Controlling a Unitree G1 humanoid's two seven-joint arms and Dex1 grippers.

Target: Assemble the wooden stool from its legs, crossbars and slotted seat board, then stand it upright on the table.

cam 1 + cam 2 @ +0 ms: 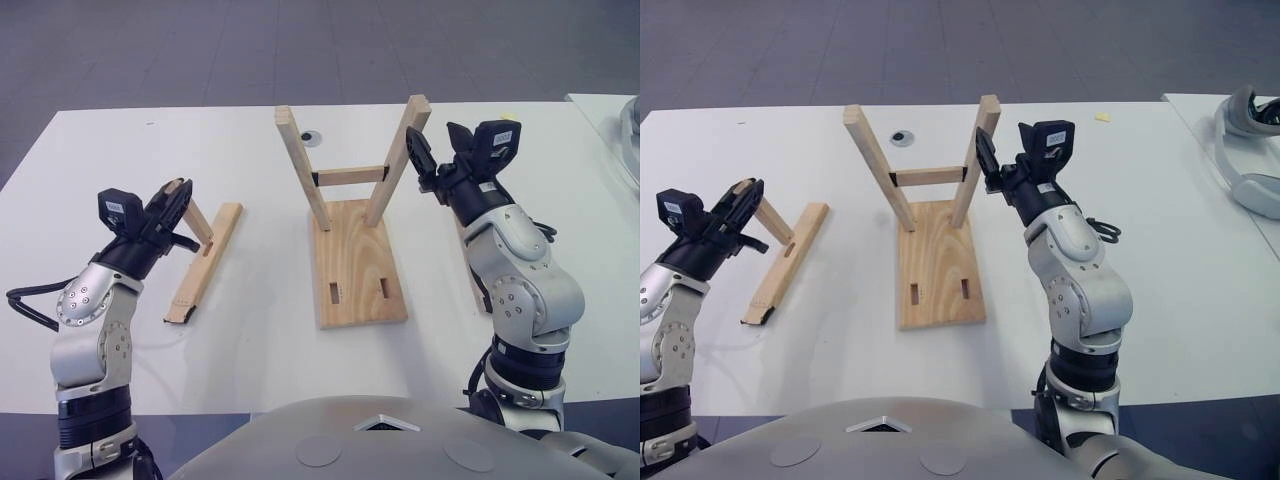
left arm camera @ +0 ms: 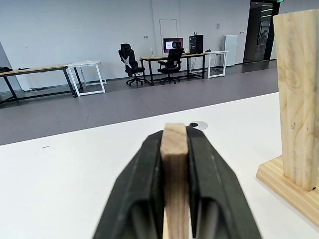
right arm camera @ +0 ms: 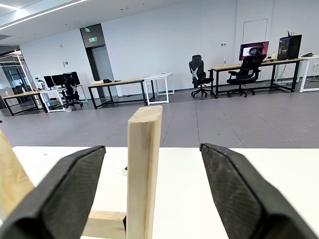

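Observation:
The slotted seat board (image 1: 360,265) lies flat mid-table. Two legs (image 1: 300,165) (image 1: 400,160) stand up from its far end, joined by a crossbar (image 1: 350,176). My right gripper (image 1: 437,150) is open beside the top of the right-hand leg (image 3: 144,169), which stands just ahead of its spread fingers (image 3: 60,199). To the left, another leg (image 1: 205,262) lies flat on the table. A wooden piece (image 1: 197,218) slants up from it, and my left gripper (image 1: 175,205) is shut on that piece's upper end (image 2: 175,164).
A round grommet (image 1: 311,137) sits in the white table (image 1: 120,160) behind the board. A headset (image 1: 1252,150) rests on a second table at the far right. A black cable (image 1: 25,305) loops beside my left arm.

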